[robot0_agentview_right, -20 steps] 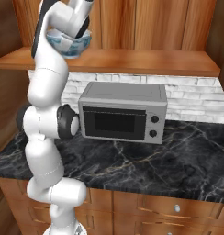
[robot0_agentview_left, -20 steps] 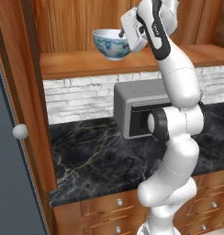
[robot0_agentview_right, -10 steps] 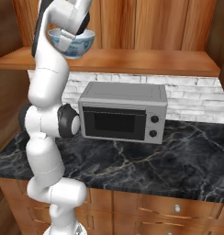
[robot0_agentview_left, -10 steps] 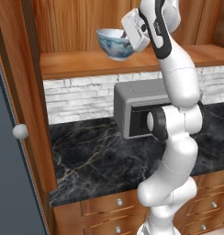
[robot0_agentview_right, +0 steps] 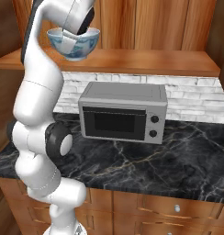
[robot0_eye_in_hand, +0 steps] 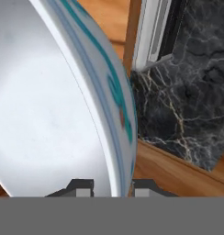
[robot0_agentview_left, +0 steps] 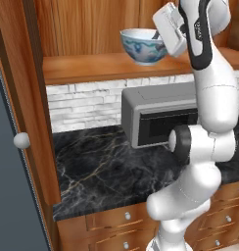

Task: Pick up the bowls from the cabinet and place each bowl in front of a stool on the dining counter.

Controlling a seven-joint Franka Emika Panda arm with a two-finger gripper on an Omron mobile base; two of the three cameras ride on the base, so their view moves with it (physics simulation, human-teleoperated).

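Observation:
The deep white bowl (robot0_agentview_left: 141,45) with the blue pattern hangs at shelf height in the cabinet (robot0_agentview_left: 82,68), its foot just over the shelf board. My gripper (robot0_agentview_left: 159,35) is shut on the bowl's right rim, one finger inside and one outside. From the right base view the bowl (robot0_agentview_right: 73,42) sits under the gripper (robot0_agentview_right: 82,30) at the shelf's (robot0_agentview_right: 155,62) left end. In the hand view the bowl (robot0_eye_in_hand: 49,114) looms large, with its rim wedged between the tips of the gripper (robot0_eye_in_hand: 113,188).
A grey microwave (robot0_agentview_left: 155,117) (robot0_agentview_right: 123,112) stands on the black marble worktop (robot0_agentview_left: 102,171) (robot0_agentview_right: 178,156) below the shelf. A tall wooden door with a round knob (robot0_agentview_left: 21,140) borders the left side. Knobbed drawers (robot0_agentview_right: 178,209) run under the worktop.
The jaws stayed closed on the bowl's rim. Hand and bowl have since shifted a little to the right along the shelf in both base views.

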